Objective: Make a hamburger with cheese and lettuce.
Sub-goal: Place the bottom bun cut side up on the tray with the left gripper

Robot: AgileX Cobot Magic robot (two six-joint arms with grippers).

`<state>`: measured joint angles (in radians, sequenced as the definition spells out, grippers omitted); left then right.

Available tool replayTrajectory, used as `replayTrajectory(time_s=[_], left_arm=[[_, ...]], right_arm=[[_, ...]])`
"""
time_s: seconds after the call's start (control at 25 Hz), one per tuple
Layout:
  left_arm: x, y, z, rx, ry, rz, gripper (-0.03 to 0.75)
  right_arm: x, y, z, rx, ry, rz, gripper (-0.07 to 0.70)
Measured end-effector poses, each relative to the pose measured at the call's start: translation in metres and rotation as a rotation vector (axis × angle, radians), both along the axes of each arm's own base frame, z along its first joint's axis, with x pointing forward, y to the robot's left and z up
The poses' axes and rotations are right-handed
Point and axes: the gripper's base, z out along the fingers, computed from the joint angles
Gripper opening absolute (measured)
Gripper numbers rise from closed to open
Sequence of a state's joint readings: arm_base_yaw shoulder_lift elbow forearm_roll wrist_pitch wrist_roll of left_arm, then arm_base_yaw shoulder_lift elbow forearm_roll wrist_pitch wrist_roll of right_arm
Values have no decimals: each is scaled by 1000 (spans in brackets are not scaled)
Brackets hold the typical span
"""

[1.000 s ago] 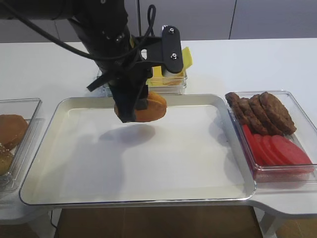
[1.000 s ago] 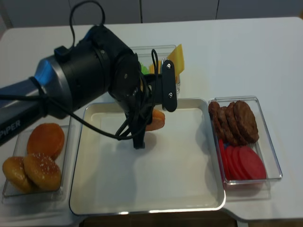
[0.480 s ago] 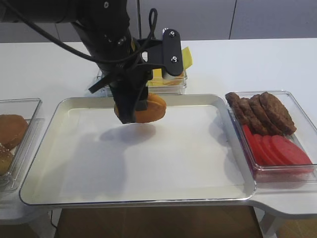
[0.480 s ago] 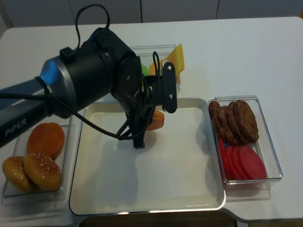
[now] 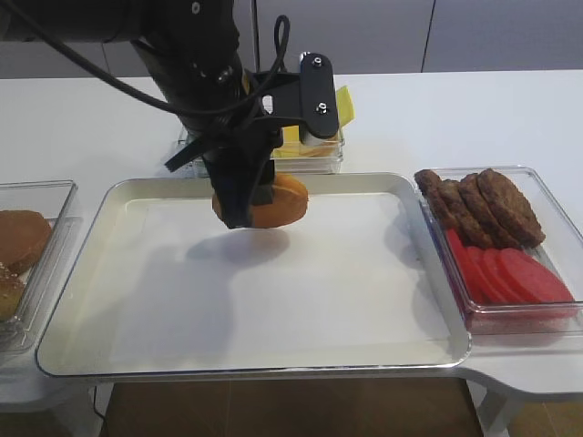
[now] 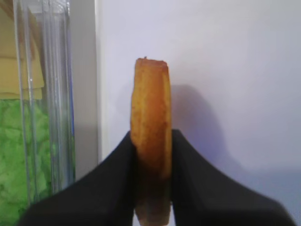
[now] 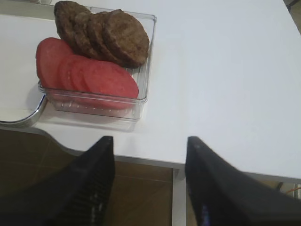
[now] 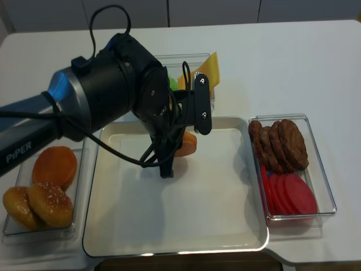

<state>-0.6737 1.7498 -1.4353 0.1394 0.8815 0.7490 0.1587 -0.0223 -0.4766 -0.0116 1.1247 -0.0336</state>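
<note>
Fingers of the left end effector (image 6: 151,188) pinch the hamburger (image 5: 273,201) bun by its flat faces above the far part of the steel tray (image 5: 246,364), near the lettuce (image 6: 16,155) and cheese (image 5: 339,105) box, while the right end effector (image 7: 148,179) hangs open and empty beyond the desk (image 7: 225,70) edge.

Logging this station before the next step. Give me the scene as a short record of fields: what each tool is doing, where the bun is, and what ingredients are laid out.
left tool: shut on the bun half, held above the tray, not resting on it
right tool: open, holding nothing, off the table edge
cheese: in clear bin behind tray
lettuce: same bin as cheese
patties: right bin, far end
tomato slices: right bin, near end
spare buns: left bin
</note>
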Motion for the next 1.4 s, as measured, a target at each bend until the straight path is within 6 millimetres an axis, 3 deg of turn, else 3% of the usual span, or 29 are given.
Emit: replayTrajectory(time_s=[1.4], left_arm=[[0, -7, -8, -22, 32, 0, 135]], right_arm=[[0, 0, 0, 0, 0, 0, 391]])
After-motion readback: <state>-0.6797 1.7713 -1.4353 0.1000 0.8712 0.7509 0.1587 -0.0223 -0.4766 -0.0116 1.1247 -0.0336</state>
